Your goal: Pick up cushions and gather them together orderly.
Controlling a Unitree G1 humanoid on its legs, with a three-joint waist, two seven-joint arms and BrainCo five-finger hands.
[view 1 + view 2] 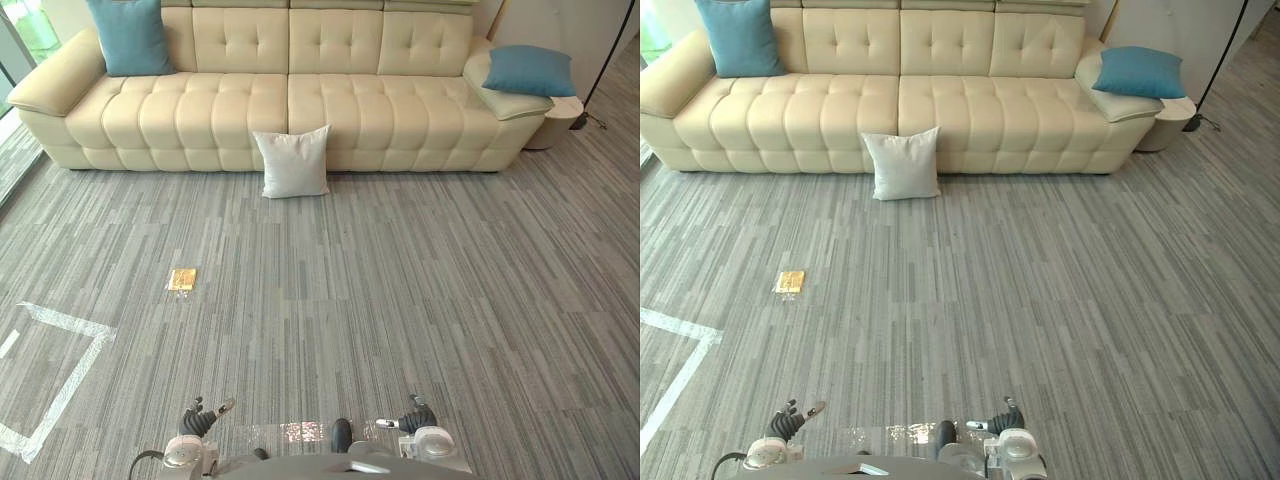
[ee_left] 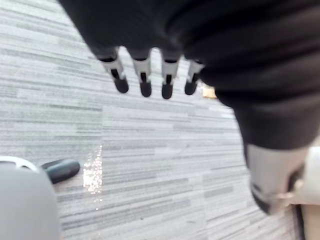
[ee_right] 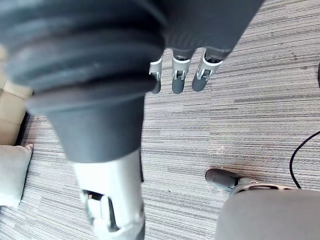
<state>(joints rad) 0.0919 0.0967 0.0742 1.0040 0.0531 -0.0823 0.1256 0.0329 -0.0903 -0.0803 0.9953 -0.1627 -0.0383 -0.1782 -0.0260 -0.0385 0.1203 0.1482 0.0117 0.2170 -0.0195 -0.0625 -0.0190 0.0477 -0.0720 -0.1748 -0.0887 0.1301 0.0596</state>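
Grey striped carpet (image 1: 400, 300): flat, low-pile. Cream sofa (image 1: 340, 100): tufted, leather-like. Cushions ungathered, soft, square: blue cushion (image 1: 130, 35) propped in sofa's left corner; second blue cushion (image 1: 528, 70) lay on right armrest; white cushion (image 1: 292, 162) stood on carpet, upright because leaning on sofa front. Both idle: left hand (image 2: 142, 70), right hand (image 3: 179, 70) hung low, far from cushions, fingers straight, empty. Small gold packet (image 1: 182, 279) lay on carpet.

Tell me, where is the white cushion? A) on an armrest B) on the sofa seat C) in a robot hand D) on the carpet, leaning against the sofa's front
D: the white cushion stands on the carpet, propped against the front of the cream sofa.
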